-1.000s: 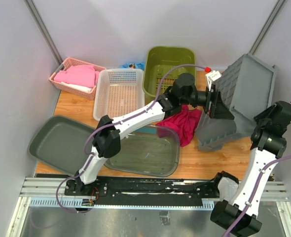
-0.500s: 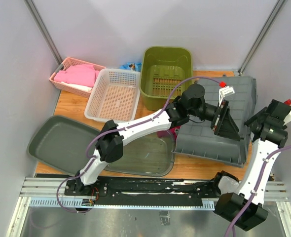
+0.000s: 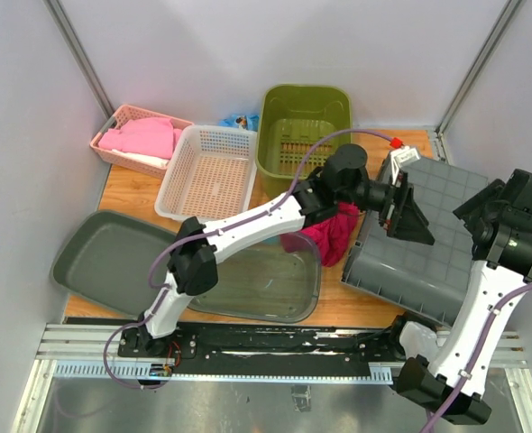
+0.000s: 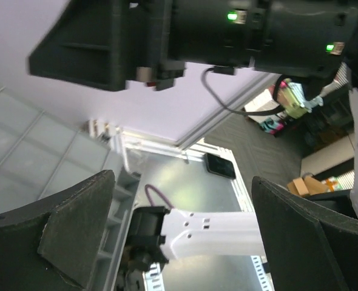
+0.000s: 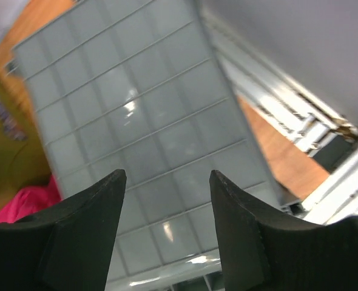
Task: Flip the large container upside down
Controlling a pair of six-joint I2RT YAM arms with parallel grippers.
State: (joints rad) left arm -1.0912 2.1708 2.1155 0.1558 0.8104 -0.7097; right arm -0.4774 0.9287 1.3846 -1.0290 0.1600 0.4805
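Observation:
The large container (image 3: 428, 244) is a grey bin lying upside down at the right of the table, its gridded bottom facing up. It fills the right wrist view (image 5: 142, 121) and shows at the left edge of the left wrist view (image 4: 27, 157). My left gripper (image 3: 406, 215) hovers over the bin's left edge, open and empty (image 4: 182, 182). My right gripper (image 3: 475, 206) hangs above the bin's right side. It is open too, with only the bin's bottom seen between its fingers (image 5: 167, 174).
A magenta cloth (image 3: 325, 236) lies against the bin's left side. A clear tub (image 3: 266, 284) and a grey tray (image 3: 104, 257) sit in front. At the back stand a green bin (image 3: 304, 126), a white basket (image 3: 214, 171) and a pink basket (image 3: 140, 140).
The grey bin went from tilted on its side to flat upside down, then shifted right off the cloth. My right gripper opened and drew away from it.

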